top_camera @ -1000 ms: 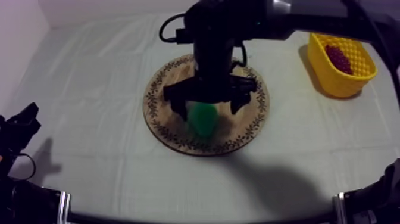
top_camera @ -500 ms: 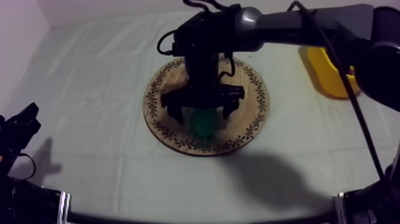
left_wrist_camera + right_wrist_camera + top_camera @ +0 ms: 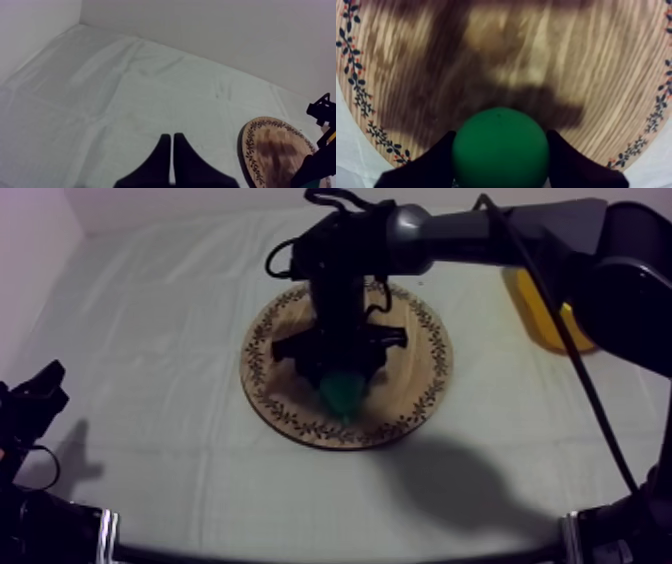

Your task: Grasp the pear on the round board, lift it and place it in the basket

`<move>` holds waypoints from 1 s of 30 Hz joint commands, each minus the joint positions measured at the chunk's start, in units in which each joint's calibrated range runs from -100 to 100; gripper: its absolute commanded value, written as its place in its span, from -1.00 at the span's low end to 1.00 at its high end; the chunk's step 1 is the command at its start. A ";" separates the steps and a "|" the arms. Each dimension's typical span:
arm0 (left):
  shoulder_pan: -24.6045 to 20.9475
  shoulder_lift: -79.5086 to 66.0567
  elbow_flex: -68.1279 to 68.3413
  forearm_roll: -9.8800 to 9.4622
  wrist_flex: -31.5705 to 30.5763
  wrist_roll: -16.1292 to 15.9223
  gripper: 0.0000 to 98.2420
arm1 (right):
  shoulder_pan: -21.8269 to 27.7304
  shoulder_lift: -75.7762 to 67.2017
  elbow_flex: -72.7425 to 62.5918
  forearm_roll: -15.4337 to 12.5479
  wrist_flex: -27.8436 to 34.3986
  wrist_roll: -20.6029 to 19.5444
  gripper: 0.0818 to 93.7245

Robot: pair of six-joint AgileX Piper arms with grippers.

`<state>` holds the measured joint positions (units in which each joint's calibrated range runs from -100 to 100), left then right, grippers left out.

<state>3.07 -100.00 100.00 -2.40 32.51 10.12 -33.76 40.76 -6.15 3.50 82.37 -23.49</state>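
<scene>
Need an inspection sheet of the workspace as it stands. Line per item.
surface: grey-white cloth, creased, nothing spilled.
job's things: green pear at the middle of the round board, whether lifted cannot be told; yellow basket at the table's right, partly hidden by the right arm, contents hidden.
clutter: nothing seen.
grippers: right gripper down over the board, shut on the pear, one finger against each side; left gripper shut on nothing, over bare cloth at the left, apart from the board.
cables: a black one looping from the right arm down the table's right side.
surroundings: plain pale wall behind the table.
</scene>
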 commanded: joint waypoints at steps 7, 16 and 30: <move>0.01 0.00 0.00 -0.02 -0.01 0.02 -1.00 | 1.31 -8.31 2.60 0.23 1.37 2.63 -0.19; 0.01 0.00 0.00 -0.02 -0.01 0.02 -1.00 | 8.28 -22.78 4.03 3.38 3.26 9.70 -0.13; 0.01 0.00 0.00 -0.02 -0.01 0.02 -1.00 | 24.69 -32.48 3.97 10.14 -4.97 19.56 -0.07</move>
<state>3.07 -100.00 100.00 -2.40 32.51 10.12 -12.30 8.27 -2.05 13.26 78.47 -5.21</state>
